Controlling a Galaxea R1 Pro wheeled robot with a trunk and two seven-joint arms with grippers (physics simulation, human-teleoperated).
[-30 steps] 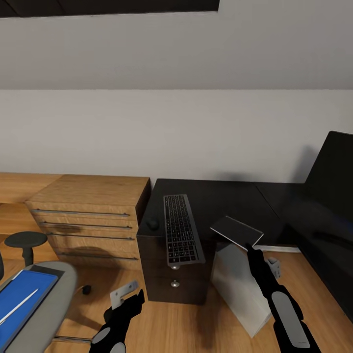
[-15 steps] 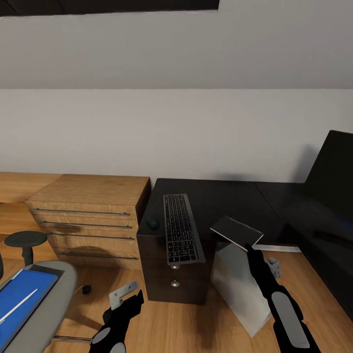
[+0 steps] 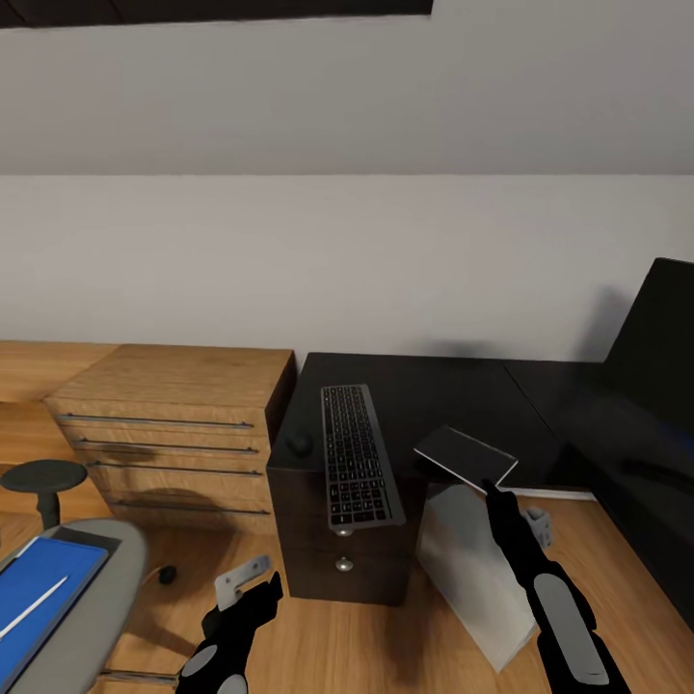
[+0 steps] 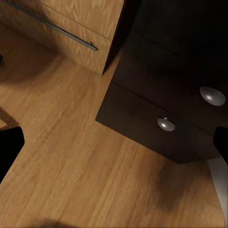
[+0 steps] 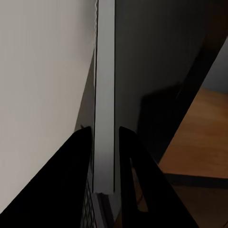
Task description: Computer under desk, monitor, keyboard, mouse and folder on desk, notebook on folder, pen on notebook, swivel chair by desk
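My right gripper [image 3: 492, 490] is shut on the near edge of the thin grey notebook [image 3: 466, 456], which is held tilted at the black desk's [image 3: 424, 395] front edge, above the light-grey computer [image 3: 472, 569] on the floor. In the right wrist view the fingers [image 5: 80, 156] clamp the notebook [image 5: 104, 95] edge-on. The keyboard [image 3: 359, 467] lies lengthwise on the desk's drawer end, with the mouse [image 3: 301, 443] to its left. The monitor [image 3: 660, 337] stands at far right. The swivel chair [image 3: 96, 598] at lower left carries the blue folder [image 3: 43, 588] with the pen [image 3: 34, 607] on it. My left gripper [image 3: 262, 590] hangs open over the floor.
A light wooden chest [image 3: 173, 424] with bar handles stands against the desk's left side. The left wrist view faces the desk's drawer fronts with round silver knobs [image 4: 166, 124] and the wood floor [image 4: 71, 156]. Open floor lies between the chair and the drawers.
The whole view has shifted slightly, sliding the chair toward the lower left edge and the monitor rightward. Both grippers and the notebook keep their places in the picture.
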